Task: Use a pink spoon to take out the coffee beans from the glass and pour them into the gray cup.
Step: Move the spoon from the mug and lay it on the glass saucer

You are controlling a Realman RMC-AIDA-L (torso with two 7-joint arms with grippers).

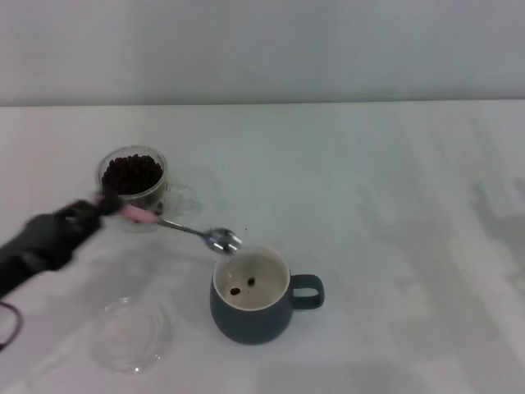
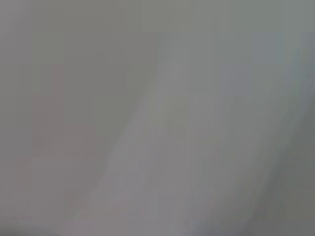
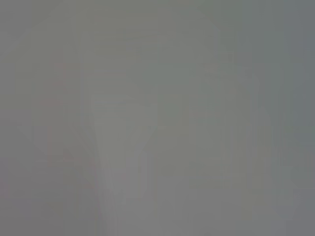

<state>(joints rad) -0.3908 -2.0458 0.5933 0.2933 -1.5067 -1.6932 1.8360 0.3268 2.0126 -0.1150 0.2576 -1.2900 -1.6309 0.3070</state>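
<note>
- The left end effector (image 1: pixel 105 205) reaches in from the left, just in front of the glass (image 1: pixel 132 178), and has its fingers closed on the pink handle of the spoon (image 1: pixel 184 229).
- The spoon slopes down toward the gray cup (image 1: pixel 251 297); its metal bowl sits at the cup's far-left rim.
- Coffee beans (image 1: pixel 131 172) fill the glass; two beans lie inside the cup.
- A clear dish (image 1: pixel 130 334) rests on the tabletop (image 1: pixel 394 213), left of the cup.
- The right end effector is out of sight; both wrist views show nothing readable.
</note>
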